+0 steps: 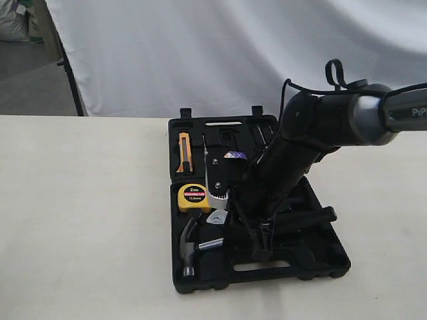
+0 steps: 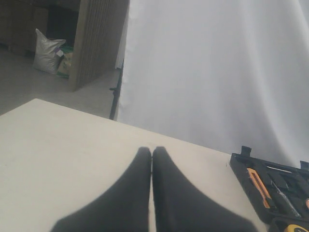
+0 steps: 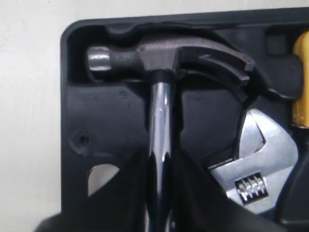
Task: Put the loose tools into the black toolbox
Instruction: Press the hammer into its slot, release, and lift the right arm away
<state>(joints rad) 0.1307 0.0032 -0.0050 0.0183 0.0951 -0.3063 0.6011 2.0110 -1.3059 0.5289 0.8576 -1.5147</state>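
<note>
Gripping hammer [image 3: 159, 53] in toolbox [image 3: 106, 111], right end effector [image 3: 159, 164], wrench [image 3: 263, 154] alongside, left end effector [image 2: 152, 151] closed

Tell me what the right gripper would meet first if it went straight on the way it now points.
The right gripper is closed around the shaft of the hammer. Going on, its fingertips would likely meet the toolbox floor beside that shaft first, though depth is hard to judge.

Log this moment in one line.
right claw: gripping hammer shaft | hammer head: in toolbox recess | wrench: in toolbox | left claw: shut, empty
</note>
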